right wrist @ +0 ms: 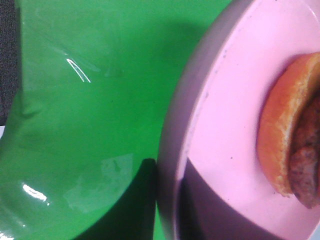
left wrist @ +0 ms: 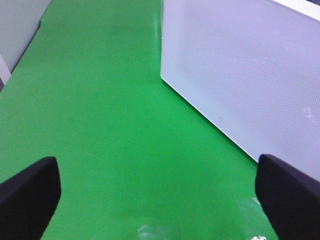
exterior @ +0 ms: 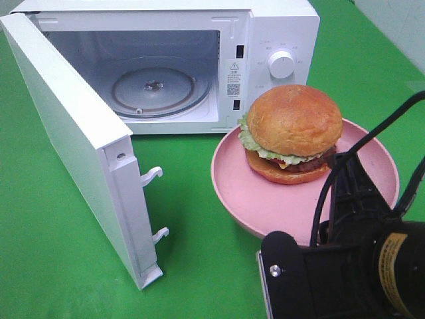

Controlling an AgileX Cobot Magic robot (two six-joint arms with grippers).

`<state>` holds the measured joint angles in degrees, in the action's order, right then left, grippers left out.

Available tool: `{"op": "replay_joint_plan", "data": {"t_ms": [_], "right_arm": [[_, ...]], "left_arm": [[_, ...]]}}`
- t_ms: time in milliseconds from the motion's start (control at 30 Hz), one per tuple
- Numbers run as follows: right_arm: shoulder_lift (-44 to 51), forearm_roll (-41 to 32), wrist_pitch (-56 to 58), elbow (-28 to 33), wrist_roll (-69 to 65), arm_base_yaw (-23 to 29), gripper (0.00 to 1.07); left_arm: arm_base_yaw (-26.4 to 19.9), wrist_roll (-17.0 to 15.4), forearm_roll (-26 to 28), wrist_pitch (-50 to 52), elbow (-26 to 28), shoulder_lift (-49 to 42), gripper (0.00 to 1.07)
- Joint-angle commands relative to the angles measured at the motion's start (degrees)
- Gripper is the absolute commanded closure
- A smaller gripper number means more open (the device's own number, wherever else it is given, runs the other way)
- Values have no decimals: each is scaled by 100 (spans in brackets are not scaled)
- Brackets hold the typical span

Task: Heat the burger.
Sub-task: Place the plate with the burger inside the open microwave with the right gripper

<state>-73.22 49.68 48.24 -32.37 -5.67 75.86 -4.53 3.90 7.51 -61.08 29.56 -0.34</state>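
- Exterior high: burger (exterior: 292, 129) sits on pink plate (exterior: 242, 196), toward the plate's 12 o'clock edge.
- Plate is held above green cloth (exterior: 192, 199), at 4 o'clock from the microwave (exterior: 282, 30) cavity.
- Microwave door (exterior: 66, 126) swung wide at 9 o'clock; glass turntable (exterior: 153, 90) visible inside.
- Right gripper (exterior: 340, 163) over the plate, at the burger's 4 o'clock; jaws closed on the plate's rim.
- Left wrist: left gripper (left wrist: 160, 197) jaws spread wide, gripping nothing, above cloth near the door's outer face.
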Motion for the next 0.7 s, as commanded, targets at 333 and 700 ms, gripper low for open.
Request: {"op": "replay_joint_plan", "data": {"t_ms": [333, 700], "right_arm": [[57, 355, -1358, 11, 1730, -1490, 107], [57, 298, -2888, 11, 3048, -2292, 107]], "left_arm": [[-6, -23, -17, 6, -6, -97, 9], [-6, -23, -17, 6, -6, -97, 9]]}}
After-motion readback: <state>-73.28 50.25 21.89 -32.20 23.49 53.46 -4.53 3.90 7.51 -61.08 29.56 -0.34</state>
